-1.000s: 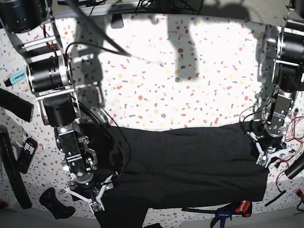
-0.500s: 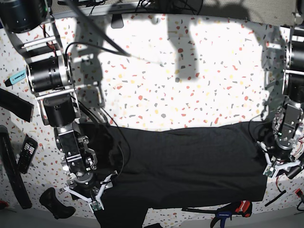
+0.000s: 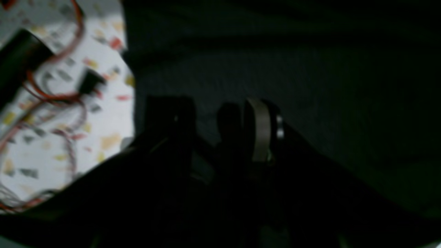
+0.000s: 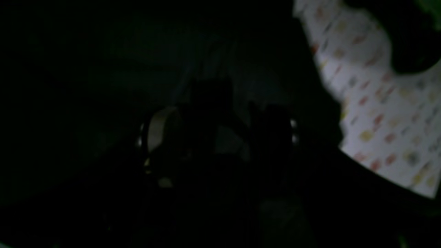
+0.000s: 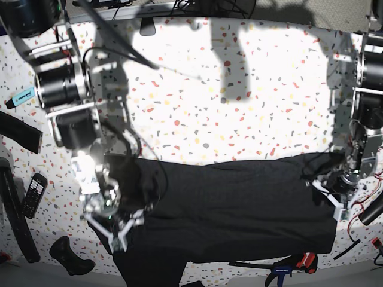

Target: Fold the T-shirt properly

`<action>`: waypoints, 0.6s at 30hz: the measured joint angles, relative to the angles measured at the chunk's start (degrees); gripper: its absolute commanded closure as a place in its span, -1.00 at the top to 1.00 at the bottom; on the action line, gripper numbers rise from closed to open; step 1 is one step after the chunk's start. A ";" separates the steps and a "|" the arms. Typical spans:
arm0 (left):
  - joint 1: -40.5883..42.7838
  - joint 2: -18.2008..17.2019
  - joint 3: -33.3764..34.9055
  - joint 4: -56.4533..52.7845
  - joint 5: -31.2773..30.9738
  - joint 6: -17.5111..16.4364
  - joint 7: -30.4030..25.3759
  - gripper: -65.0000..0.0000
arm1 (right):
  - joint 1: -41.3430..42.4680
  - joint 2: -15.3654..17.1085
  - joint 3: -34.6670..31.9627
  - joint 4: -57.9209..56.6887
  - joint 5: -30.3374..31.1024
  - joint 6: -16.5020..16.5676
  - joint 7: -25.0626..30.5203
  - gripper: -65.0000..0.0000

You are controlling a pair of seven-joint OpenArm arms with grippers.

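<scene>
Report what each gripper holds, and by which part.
Cannot be told: both the left gripper and right gripper sit at the dark charcoal cloth T-shirt side edges; views too dark.

Dark T-shirt [image 4: 103, 69], pincer [image 4: 220, 134] over it, speckled table [image 4: 379, 113]

1. shirt [image 5: 239, 206] is plain charcoal-black all over, no print showing on the side that's up; in both wrist views it just reads as near-black cloth
2. table [image 5: 239, 89] is white with a terrazzo speckle: red, yellow, grey and black flecks
3. marker [image 5: 20, 97] at the left edge of the base view is teal/turquoise with a dark label
4. remote [image 5: 33, 194] is black with pale buttons
5. wires [image 3: 51, 100] in the left wrist view are red-orange over the speckled white
6. clamp [image 5: 293, 264] near the front edge is black with a red bit and a blue bit
7. arms are mostly black with silvery-white brackets
</scene>
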 measured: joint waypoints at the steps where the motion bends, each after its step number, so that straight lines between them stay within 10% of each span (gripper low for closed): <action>1: 0.55 0.15 0.00 0.00 -0.02 0.02 -0.17 -0.30 | -1.18 0.00 0.00 0.00 0.09 0.04 0.35 0.13; 18: 13.70 0.26 -3.28 1.16 -0.57 2.36 -12.52 -0.30 | -16.17 0.04 0.26 5.42 -3.82 -0.42 8.44 0.13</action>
